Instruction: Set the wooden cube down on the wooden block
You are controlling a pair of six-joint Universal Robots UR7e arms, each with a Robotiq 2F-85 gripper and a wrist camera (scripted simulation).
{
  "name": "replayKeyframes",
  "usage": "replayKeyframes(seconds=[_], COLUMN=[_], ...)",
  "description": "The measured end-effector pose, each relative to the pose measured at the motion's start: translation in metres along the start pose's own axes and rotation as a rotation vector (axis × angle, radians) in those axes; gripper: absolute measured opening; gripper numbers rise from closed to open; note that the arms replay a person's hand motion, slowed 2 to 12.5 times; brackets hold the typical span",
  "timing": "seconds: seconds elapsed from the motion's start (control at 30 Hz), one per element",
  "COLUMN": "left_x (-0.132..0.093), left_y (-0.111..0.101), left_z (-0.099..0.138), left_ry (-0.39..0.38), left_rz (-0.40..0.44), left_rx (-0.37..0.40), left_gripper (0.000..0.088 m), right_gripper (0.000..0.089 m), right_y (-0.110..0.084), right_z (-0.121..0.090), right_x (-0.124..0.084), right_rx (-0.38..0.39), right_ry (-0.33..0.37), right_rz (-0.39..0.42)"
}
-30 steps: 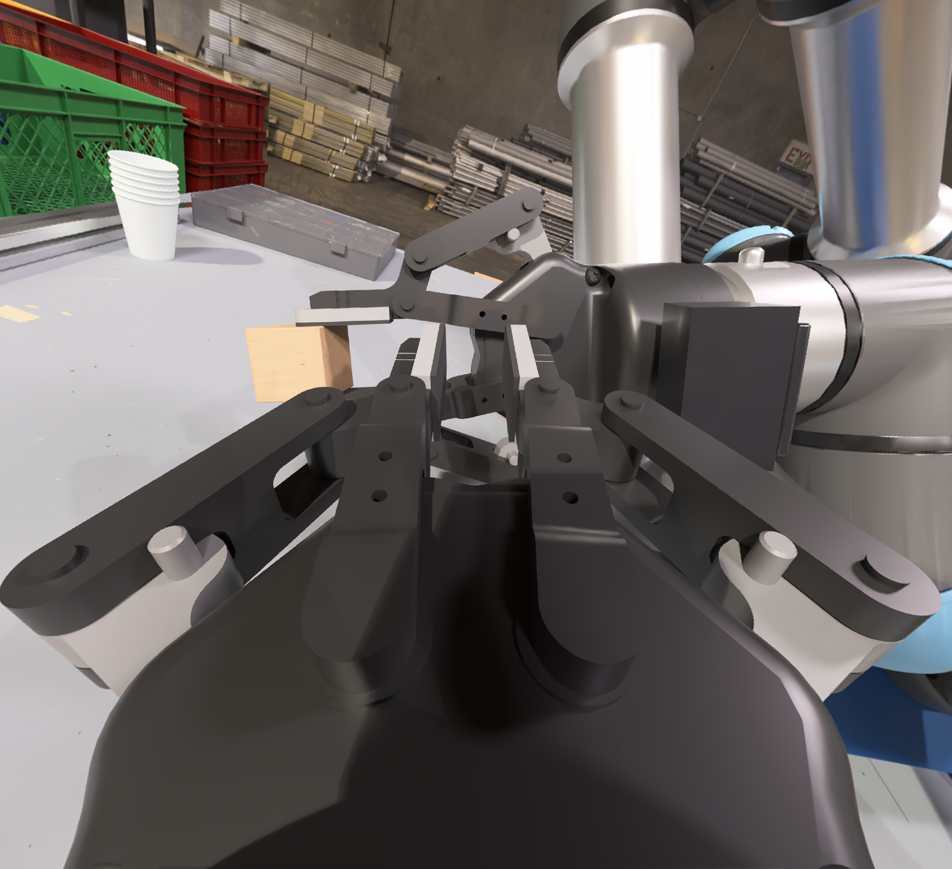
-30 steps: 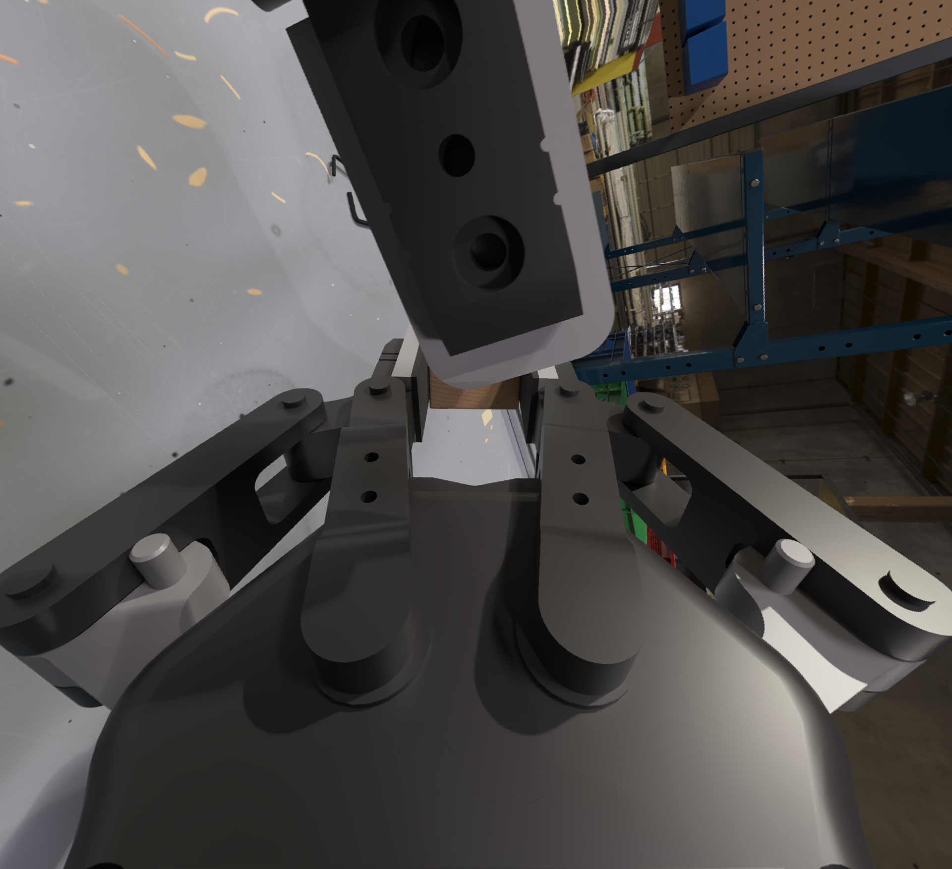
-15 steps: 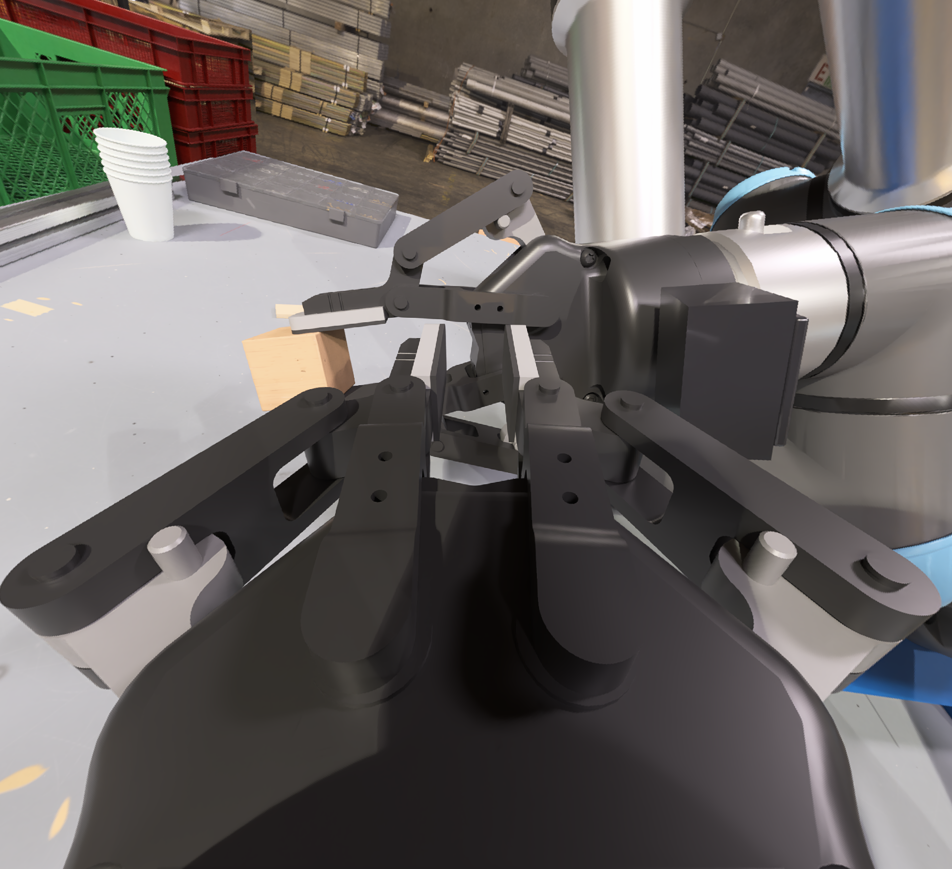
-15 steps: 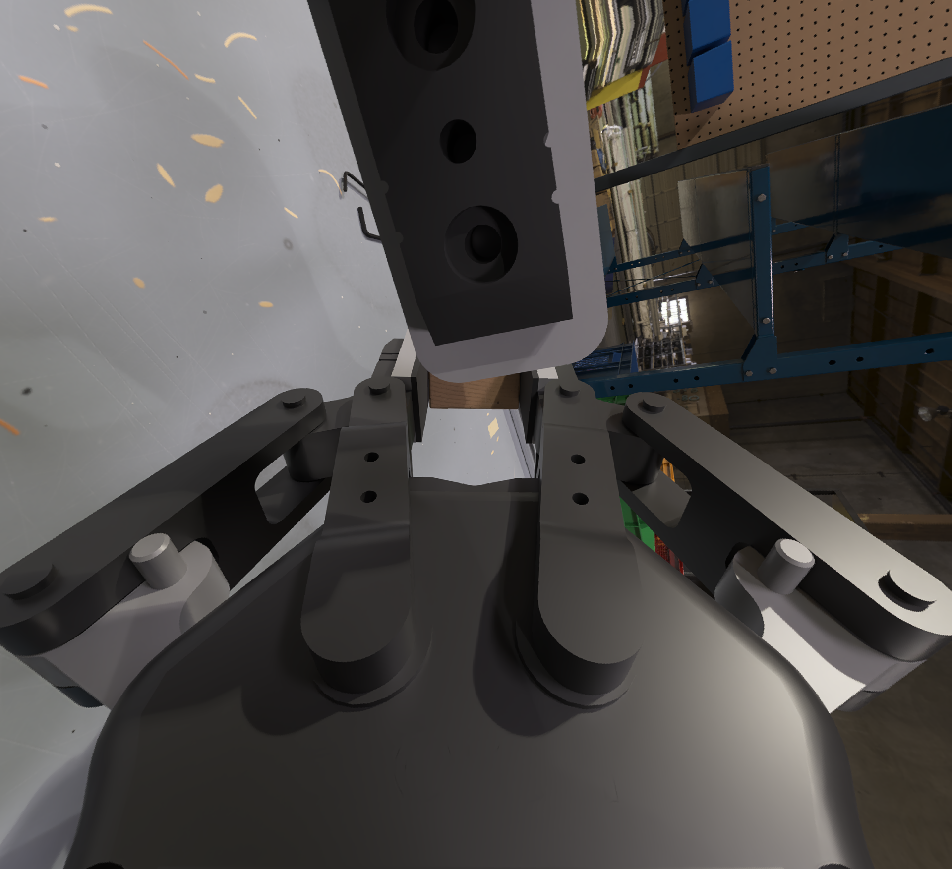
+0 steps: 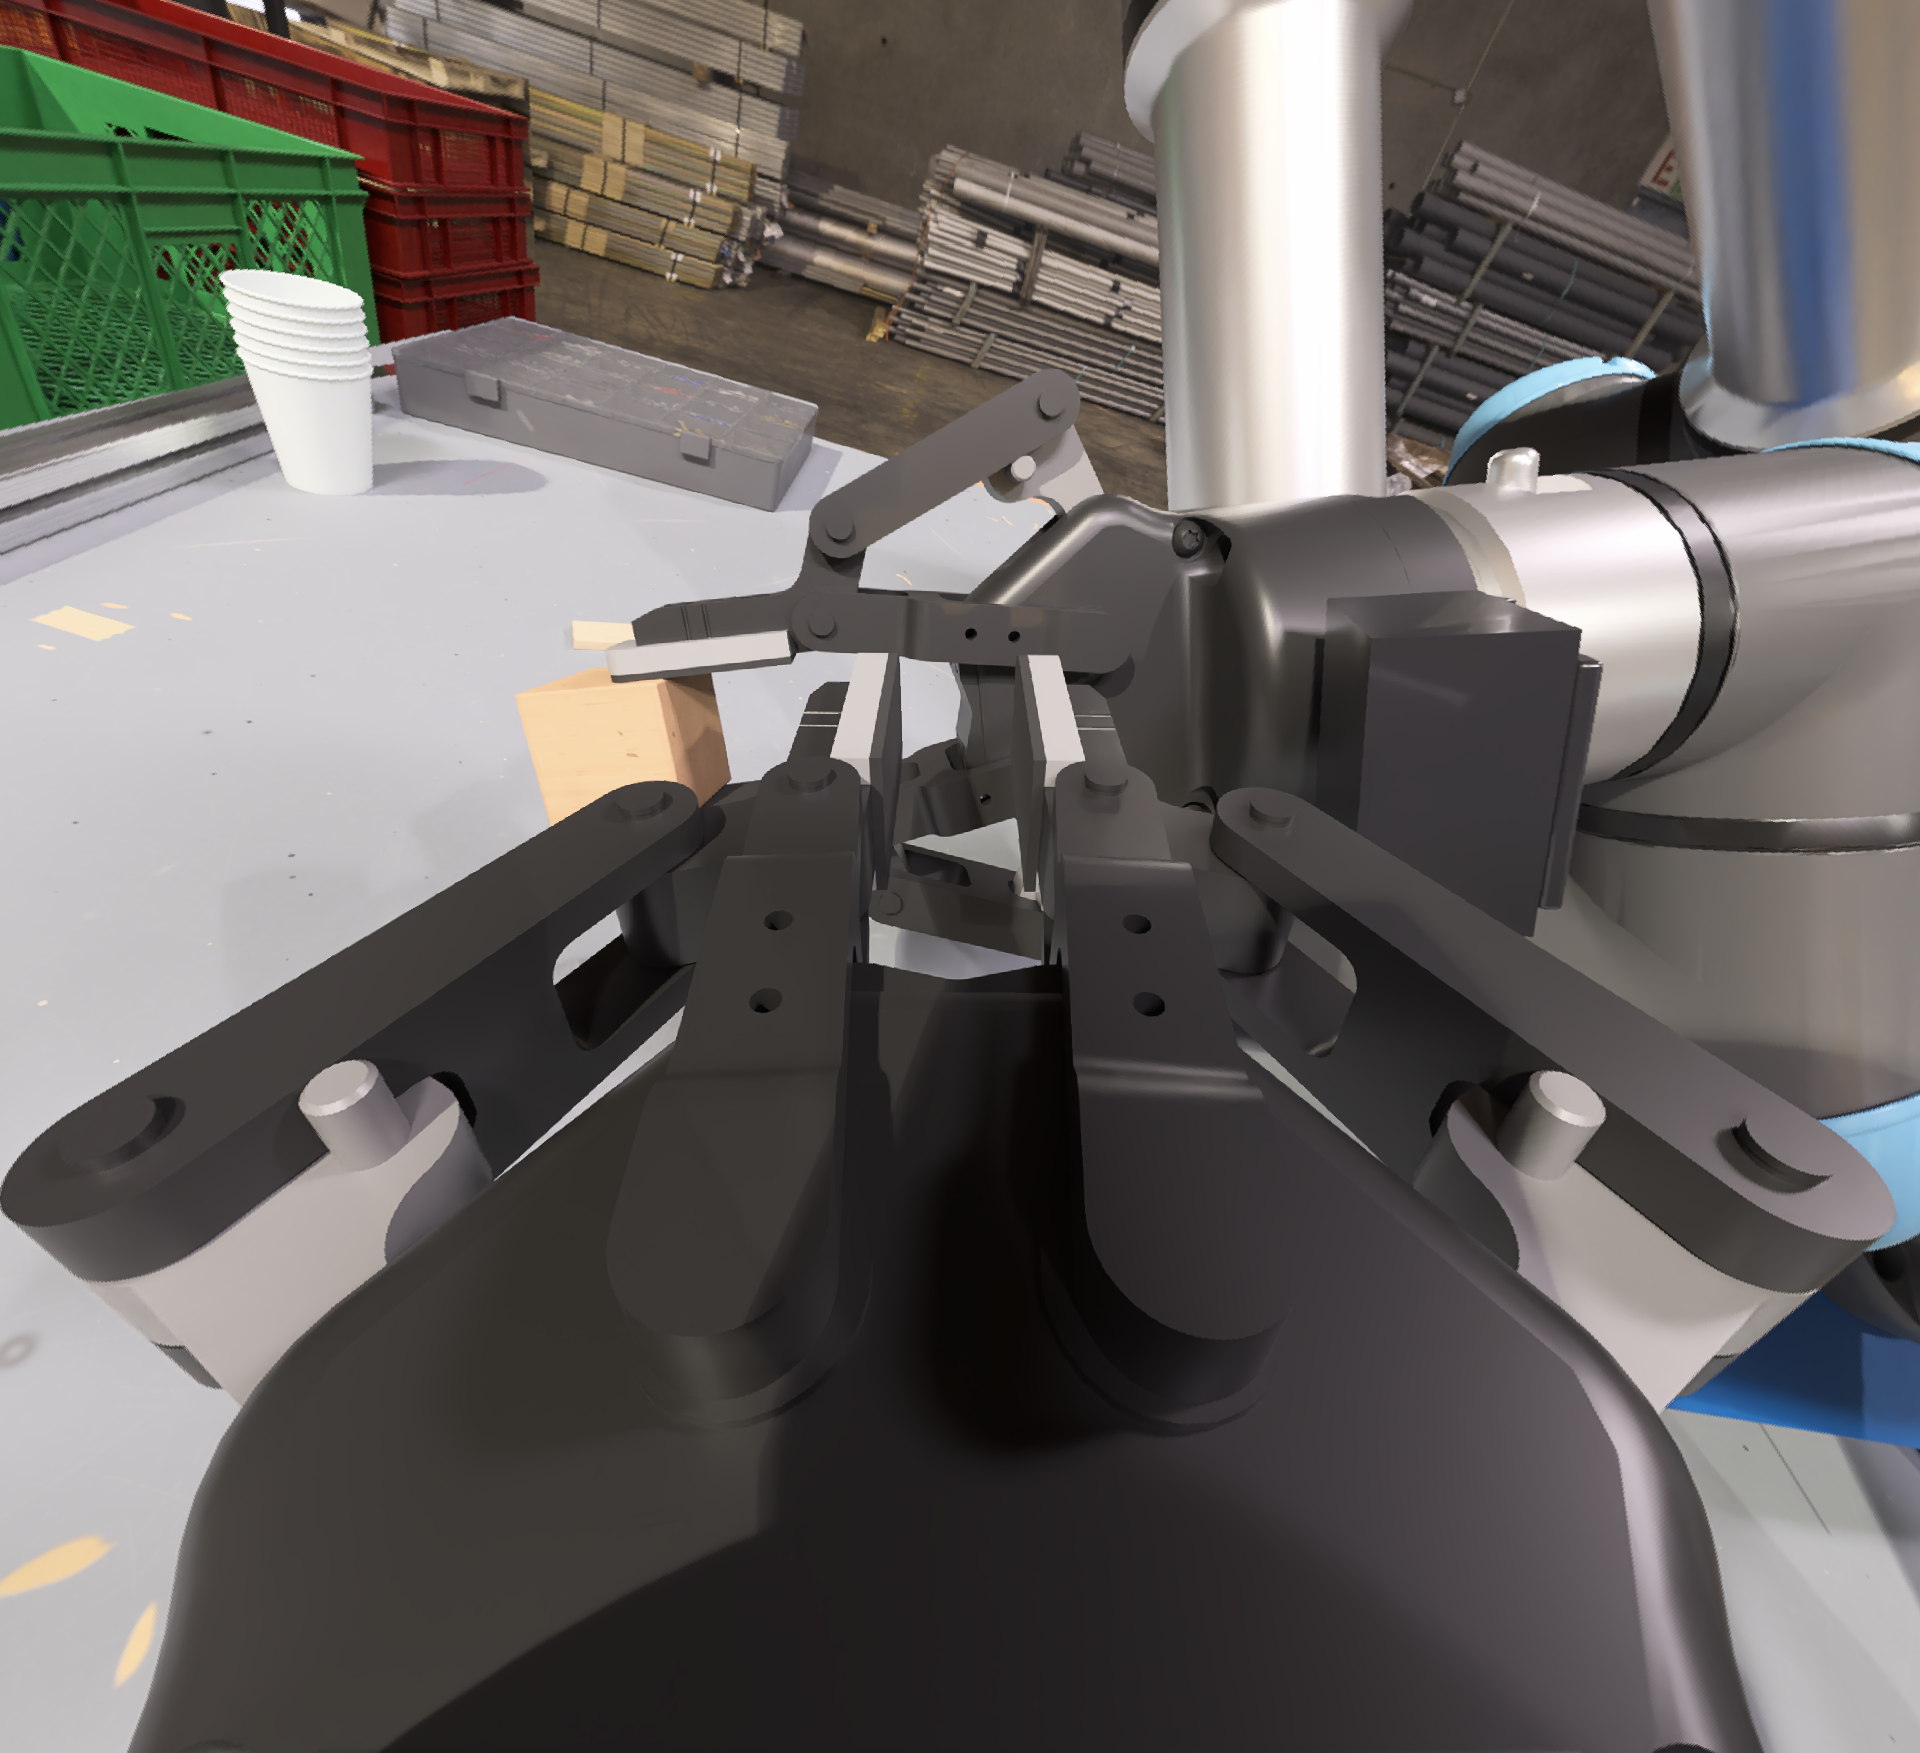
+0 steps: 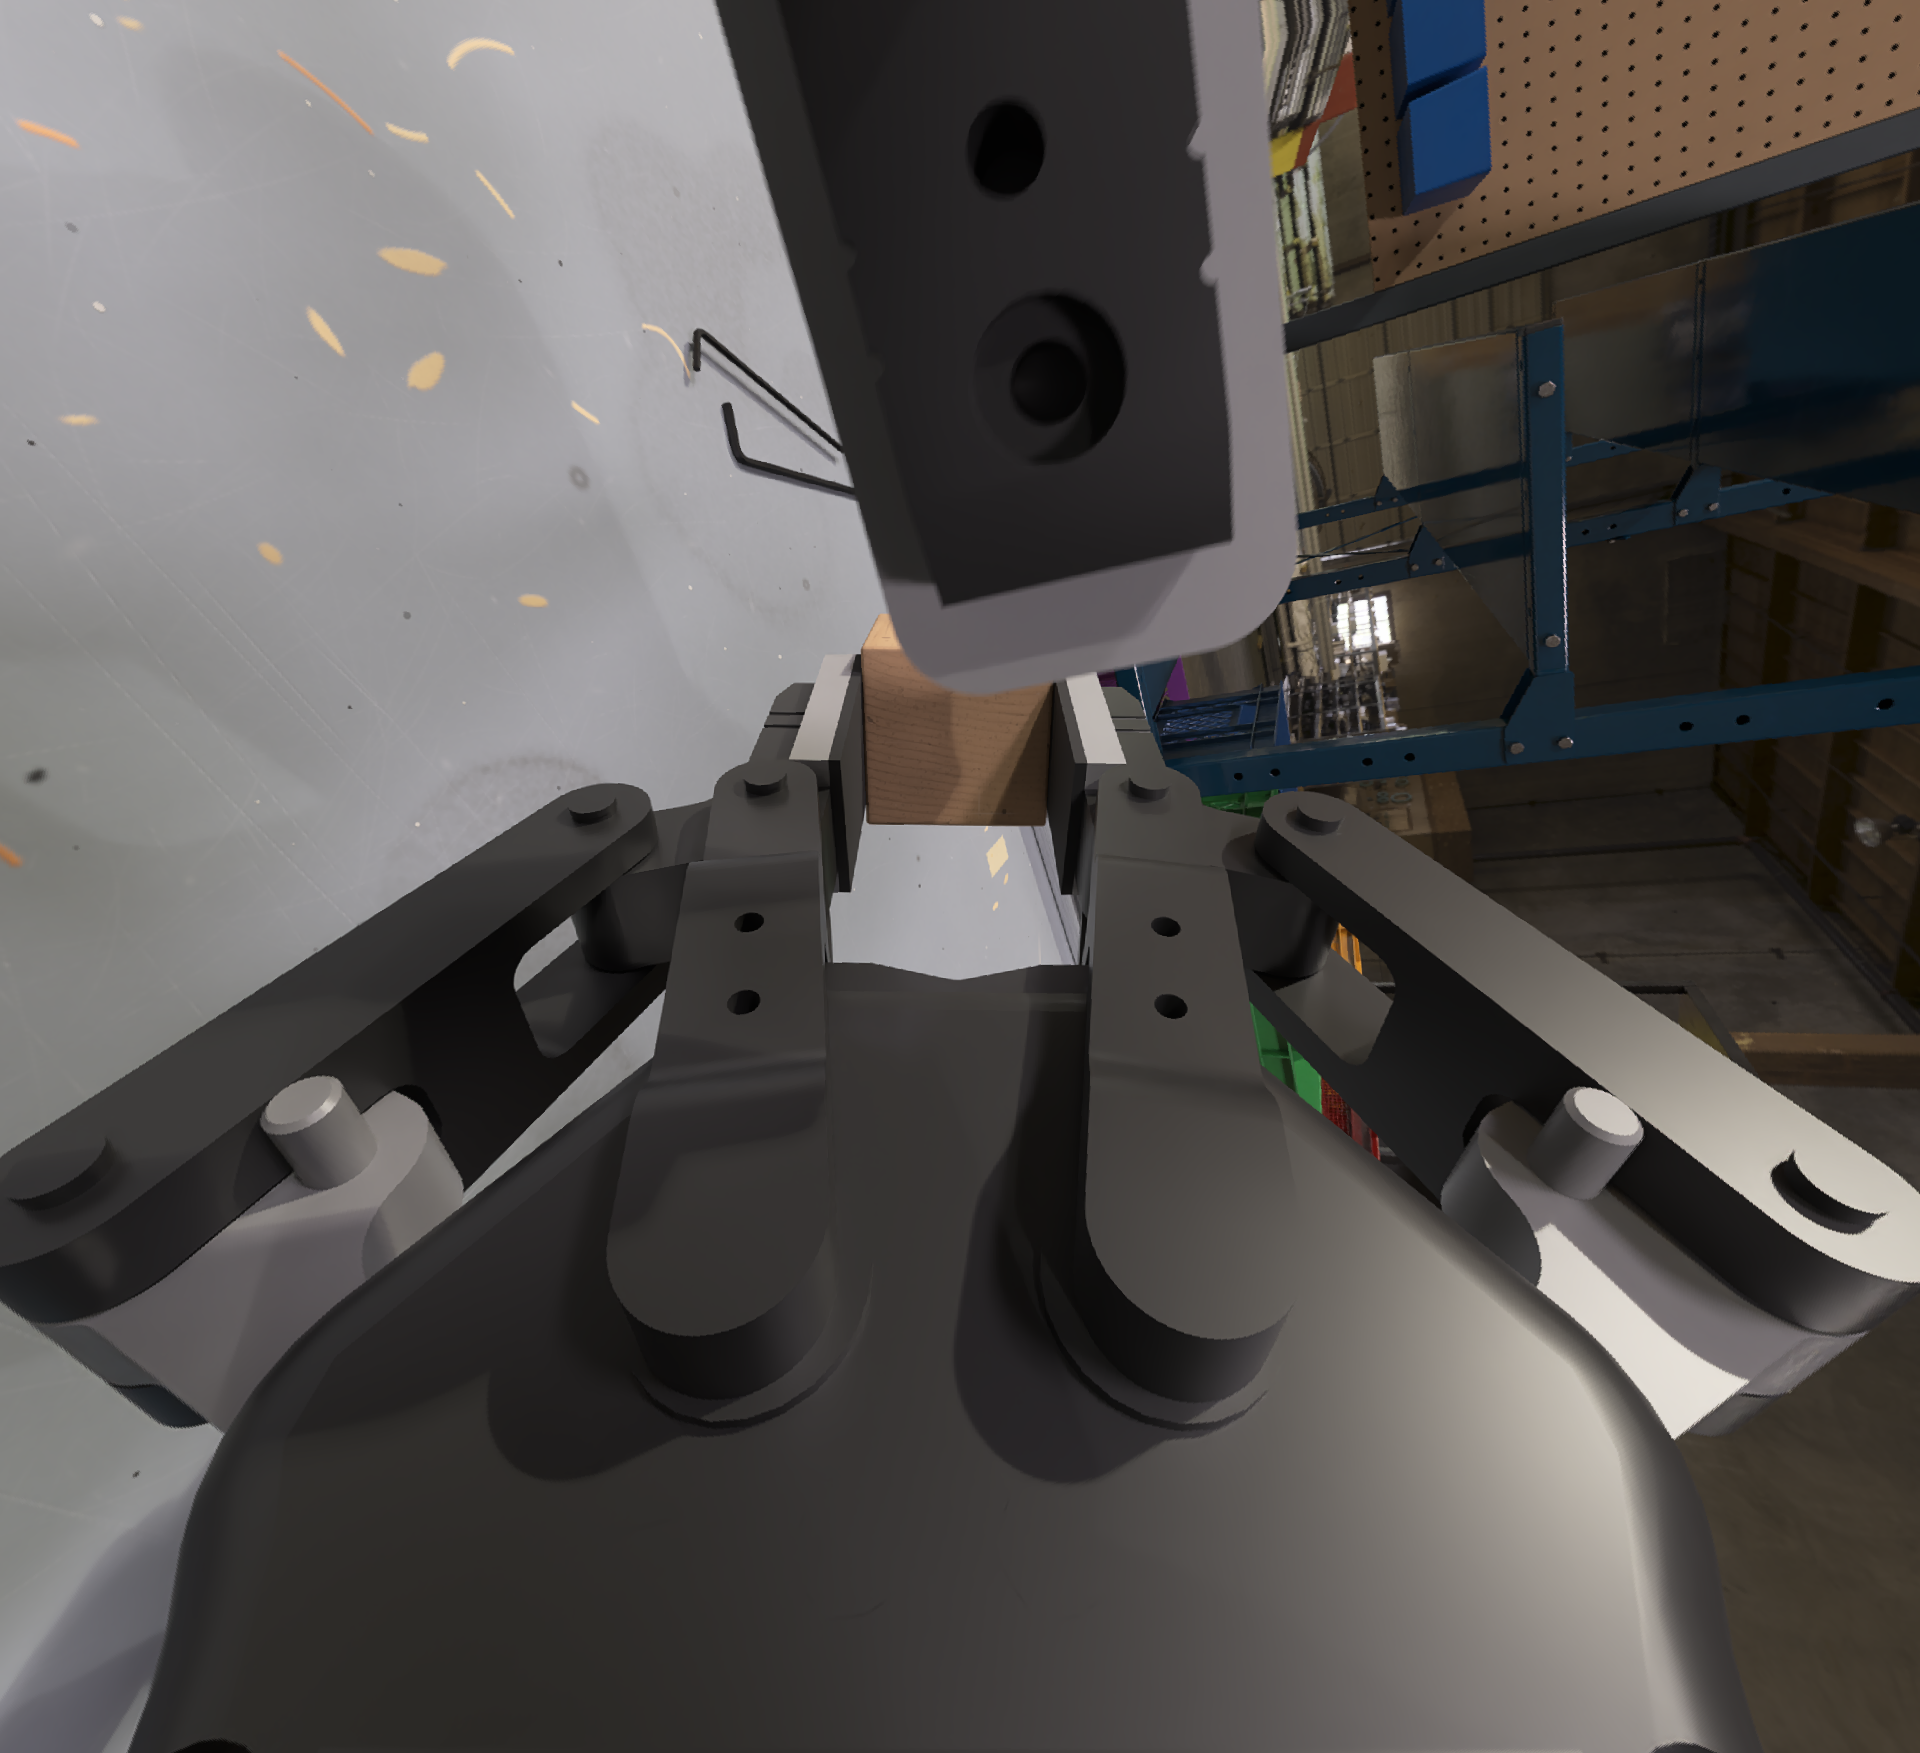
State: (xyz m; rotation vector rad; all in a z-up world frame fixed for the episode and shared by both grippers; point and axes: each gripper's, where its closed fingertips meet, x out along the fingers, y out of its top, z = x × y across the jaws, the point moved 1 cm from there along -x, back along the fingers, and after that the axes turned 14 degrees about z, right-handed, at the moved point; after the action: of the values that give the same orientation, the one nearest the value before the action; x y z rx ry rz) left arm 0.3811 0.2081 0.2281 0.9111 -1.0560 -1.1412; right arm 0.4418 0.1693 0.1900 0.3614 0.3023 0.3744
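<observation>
Jaws of the right gripper [image 6: 956,716] clamp the wooden cube [image 6: 951,768] at their tips, close over the counter [image 5: 260,768]. The left gripper [image 5: 956,737] has its jaws part open and empty. Its finger [image 6: 997,249] has slid aside since a second ago, uncovering the cube for you. You cannot yet pick out the wooden block, so placing remains.

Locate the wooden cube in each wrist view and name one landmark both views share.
Left wrist view: wooden cube, left of centre, at mid-height.
Right wrist view: wooden cube, centre, clamped between that view's own jaws.
Shared landmark: the grey table, strewn with orange shavings.
</observation>
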Motion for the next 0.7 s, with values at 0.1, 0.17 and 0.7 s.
replayKeyframes(seconds=[0.1, 0.17, 0.7], left_x=[-0.0013, -0.0023, -0.0013], left_y=[0.004, 0.0086, 0.0009], left_z=[-0.0024, -0.0043, -0.0026], left_ry=[0.012, 0.021, 0.014], left_rz=[0.022, 0.036, -0.021], left_rx=[0.001, 0.005, 0.027], left_gripper=[0.0168, 0.0135, 0.0072], right_gripper=[0.03, 0.03, 0.03], right_y=[-0.0025, -0.0037, 0.0007], right_z=[-0.0006, -0.0005, -0.0035], right_x=[0.0001, -0.0001, 0.0009], right_rx=[-0.001, -0.001, -0.026], right_ry=[0.003, 0.002, 0.009], right_rz=[-0.004, -0.005, 0.011])
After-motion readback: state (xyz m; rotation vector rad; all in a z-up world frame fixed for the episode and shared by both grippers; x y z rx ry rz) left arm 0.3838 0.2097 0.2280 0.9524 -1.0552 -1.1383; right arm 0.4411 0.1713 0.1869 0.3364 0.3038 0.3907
